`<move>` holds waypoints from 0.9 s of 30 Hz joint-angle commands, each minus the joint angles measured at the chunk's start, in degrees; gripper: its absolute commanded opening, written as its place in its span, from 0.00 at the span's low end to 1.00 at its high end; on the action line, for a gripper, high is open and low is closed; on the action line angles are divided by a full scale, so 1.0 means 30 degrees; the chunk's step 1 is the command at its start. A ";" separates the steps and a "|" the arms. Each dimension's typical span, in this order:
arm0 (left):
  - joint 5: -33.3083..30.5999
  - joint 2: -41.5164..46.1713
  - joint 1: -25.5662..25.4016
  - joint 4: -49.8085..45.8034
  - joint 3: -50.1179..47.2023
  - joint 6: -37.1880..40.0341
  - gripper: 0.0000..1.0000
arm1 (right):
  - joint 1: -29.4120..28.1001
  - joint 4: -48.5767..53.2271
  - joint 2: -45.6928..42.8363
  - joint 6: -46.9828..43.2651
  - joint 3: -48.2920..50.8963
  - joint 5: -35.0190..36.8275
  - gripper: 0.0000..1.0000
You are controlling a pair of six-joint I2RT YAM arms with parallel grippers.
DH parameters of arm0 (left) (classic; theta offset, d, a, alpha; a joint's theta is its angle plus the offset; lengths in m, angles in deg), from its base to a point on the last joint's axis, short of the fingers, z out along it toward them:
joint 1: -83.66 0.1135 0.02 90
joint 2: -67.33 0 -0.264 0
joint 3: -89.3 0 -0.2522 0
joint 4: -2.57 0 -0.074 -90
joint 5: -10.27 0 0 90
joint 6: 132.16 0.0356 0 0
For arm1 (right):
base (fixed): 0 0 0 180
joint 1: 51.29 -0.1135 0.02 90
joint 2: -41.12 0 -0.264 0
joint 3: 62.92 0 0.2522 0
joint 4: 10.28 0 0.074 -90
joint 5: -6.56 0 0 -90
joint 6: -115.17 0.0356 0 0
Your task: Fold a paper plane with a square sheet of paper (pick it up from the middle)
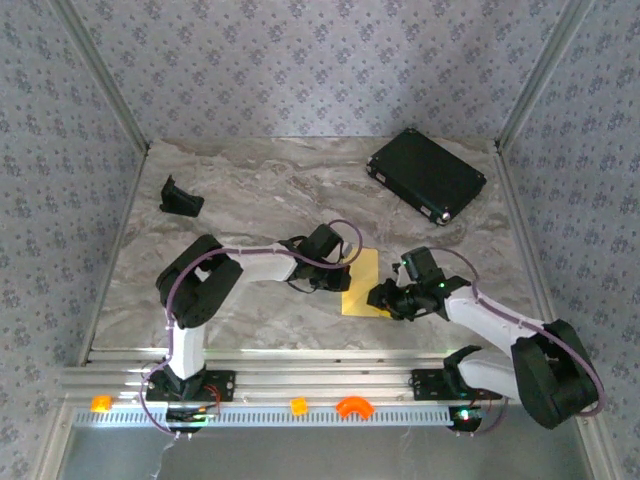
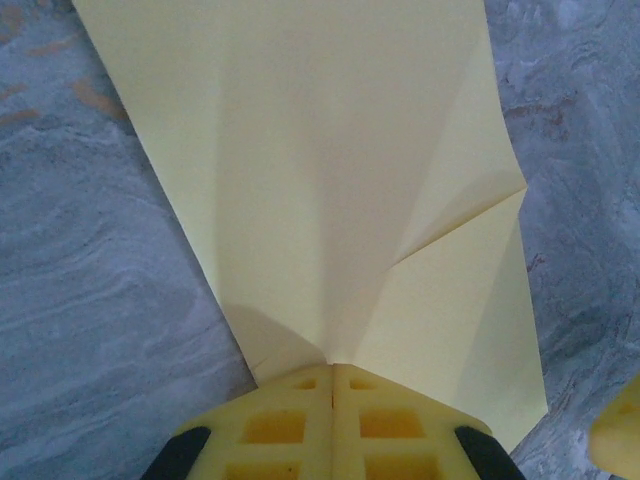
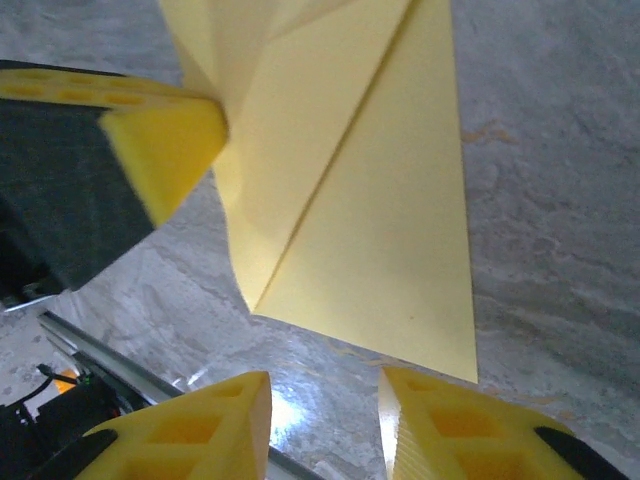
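The square sheet of paper (image 1: pixel 362 283) is pale yellow and folded into a narrow oblong with diagonal creases. It lies on the marble table between the two grippers. My left gripper (image 1: pixel 343 277) is shut on the sheet's left edge. In the left wrist view its fingertips (image 2: pixel 333 366) meet on the paper (image 2: pixel 320 180), which puckers up from the pinch. My right gripper (image 1: pixel 384 297) is at the sheet's near right corner. In the right wrist view it (image 3: pixel 325 400) stands open over bare table, just short of the paper's edge (image 3: pixel 380 250). The left gripper (image 3: pixel 165 150) pinches the left edge.
A black rectangular case (image 1: pixel 427 175) lies at the back right and a small black holder (image 1: pixel 181 198) at the back left. Aluminium rails (image 1: pixel 320 372) run along the near edge, with small orange pieces (image 1: pixel 352 406) in front of them.
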 commanded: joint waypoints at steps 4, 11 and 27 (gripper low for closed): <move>0.0054 -0.0328 -0.0100 -0.0398 -0.0526 0.0346 0.03 | -0.0568 0.0591 0.1452 0.0336 -0.0588 0.0947 0.39; 0.0150 -0.0400 -0.0085 -0.0361 -0.0559 0.0374 0.03 | -0.0731 -0.1557 0.2521 0.0880 -0.0535 0.0984 0.41; 0.0236 -0.0225 -0.0111 -0.0099 -0.0872 0.0289 0.03 | 0.1876 -0.6602 0.4021 0.1533 -0.0374 -0.1184 0.45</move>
